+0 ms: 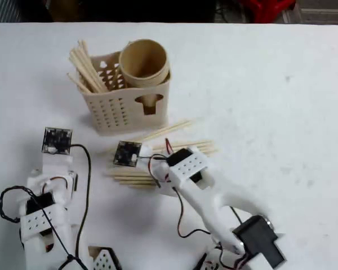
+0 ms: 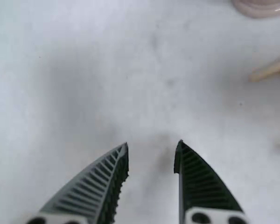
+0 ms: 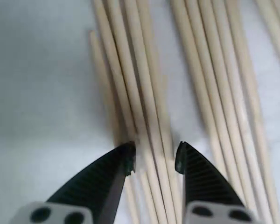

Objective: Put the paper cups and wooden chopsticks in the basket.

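**Right claw [image 3: 155,158] over loose chopsticks [image 3: 144,84], left claw [image 2: 151,156] above bare bench [image 2: 107,70]**

The right claw points down at the loose chopsticks with its jaws parted narrowly. A couple of sticks lie in the gap between the tips and more lie to either side (whether the tips touch the wood, I cannot tell). In the high view these sticks [image 1: 132,177] lie flat on the white bench [image 1: 270,112] just in front of the basket [image 1: 127,107]. They stick out from under the right arm's wrist on both sides, and one pair lies angled, nearer the basket.

The basket is beige and perforated, and it stands upright. A paper cup [image 1: 143,62] sits mouth-up in the half of the basket toward the high view's right. A bundle of chopsticks [image 1: 87,70] leans in the other half, its ends poking out past the rim.

The left claw hangs over bare bench, beside the scattered sticks and in front of the basket. Its jaws are moderately apart with nothing between them (a few stick ends show off to the side in its wrist view).
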### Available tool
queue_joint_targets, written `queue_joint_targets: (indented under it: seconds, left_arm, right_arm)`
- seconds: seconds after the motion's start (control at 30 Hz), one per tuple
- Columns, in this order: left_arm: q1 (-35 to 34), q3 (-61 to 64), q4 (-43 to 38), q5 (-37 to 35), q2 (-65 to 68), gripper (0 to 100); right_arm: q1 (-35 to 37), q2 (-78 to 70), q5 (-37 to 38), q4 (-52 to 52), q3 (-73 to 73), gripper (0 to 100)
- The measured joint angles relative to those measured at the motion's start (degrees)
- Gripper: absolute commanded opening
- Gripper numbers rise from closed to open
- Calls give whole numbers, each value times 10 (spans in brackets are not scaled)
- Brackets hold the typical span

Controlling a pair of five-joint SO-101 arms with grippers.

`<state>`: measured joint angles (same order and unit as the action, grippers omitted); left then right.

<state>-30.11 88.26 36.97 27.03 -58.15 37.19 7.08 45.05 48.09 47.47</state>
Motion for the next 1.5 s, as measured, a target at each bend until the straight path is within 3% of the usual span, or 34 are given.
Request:
queue_joint_targets:
  seconds: [0.13, 0.3, 0.6, 1.1, 1.3, 1.5]
  left_arm:
    - [0, 0, 0, 0, 0, 173]
    - [0, 0, 0, 0, 0, 173]
    - [0, 0, 0, 0, 0, 173]
    - [0, 0, 0, 0, 0, 173]
    - [0, 0, 0, 0, 0, 173]
    - [0, 0, 0, 0, 0, 173]
  right_arm:
    - [-4, -39, 1, 2, -26, 140]
    - [-11, -48, 1, 2, -39, 11]
    - [-14, -16, -22, 13, -38, 15]
    - [-13, 238, -33, 114, -37, 16]
    - [7, 343, -164, 111, -117, 16]
    - [54, 338, -295, 4, -273, 16]
